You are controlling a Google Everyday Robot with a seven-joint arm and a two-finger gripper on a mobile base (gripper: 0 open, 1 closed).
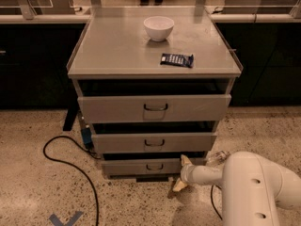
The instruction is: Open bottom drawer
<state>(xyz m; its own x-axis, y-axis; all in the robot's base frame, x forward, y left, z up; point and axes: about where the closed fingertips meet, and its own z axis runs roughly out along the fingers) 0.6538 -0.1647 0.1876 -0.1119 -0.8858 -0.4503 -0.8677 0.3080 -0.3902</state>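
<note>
Lab room with a speckled floor (37, 182), dark benches running along the back, and a grey cabinet sitting in the middle of it all. Its top surface (117, 51) is carrying a white bowl (158, 28) and a dark blue packet (177, 60).

The bottom drawer (127, 167) is sitting lowest in the stack, right above the floor, under the middle drawer (122, 143) and the big top drawer (117, 108). The arm (254, 187) is reaching in low from the right, and the end effector (181, 173) is hanging at the right end of that drawer's front. Its fingers are looking spread apart, one pointing up and one down, and clamping on nothing.

The little wire handle (154, 166) is sitting off to its left, ungrabbed. So I'm guessing the job is barely started: the drawer is showing only a dark slit above its front, and basically the whole pull is waiting to happen.

Hard to call: whether a fingertip is actually touching the front. The drawer insides are staying in shadow, and the arm is running out of frame at the bottom right.
</note>
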